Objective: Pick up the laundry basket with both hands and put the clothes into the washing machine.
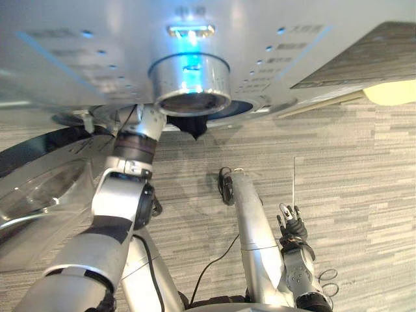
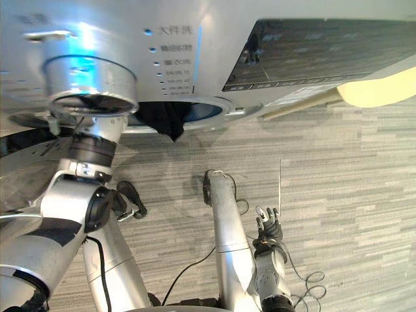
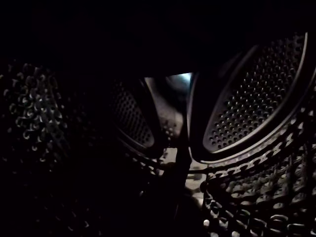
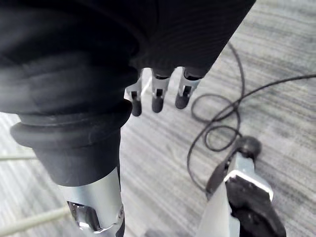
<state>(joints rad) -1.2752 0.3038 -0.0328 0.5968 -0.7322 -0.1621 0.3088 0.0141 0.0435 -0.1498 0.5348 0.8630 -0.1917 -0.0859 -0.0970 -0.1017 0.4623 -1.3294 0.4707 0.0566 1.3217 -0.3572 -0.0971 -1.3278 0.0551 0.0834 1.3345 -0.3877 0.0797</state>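
Observation:
The silver washing machine (image 1: 65,52) fills the far side, its round door (image 1: 39,188) swung open to the left. My left arm reaches into the drum opening, and the hand is hidden inside. A dark piece of clothing (image 1: 194,127) hangs over the opening's rim beside that arm. The left wrist view looks into the dark perforated drum (image 3: 247,98). My right hand (image 1: 292,227) hangs low at the right over the floor, fingers (image 4: 157,98) straight and holding nothing.
A round control knob (image 1: 190,81) lit blue juts from the machine's front panel. A dark panel (image 1: 364,58) and a cream-coloured object (image 1: 390,93) sit at the upper right. Grey striped carpet (image 1: 338,169) spreads below.

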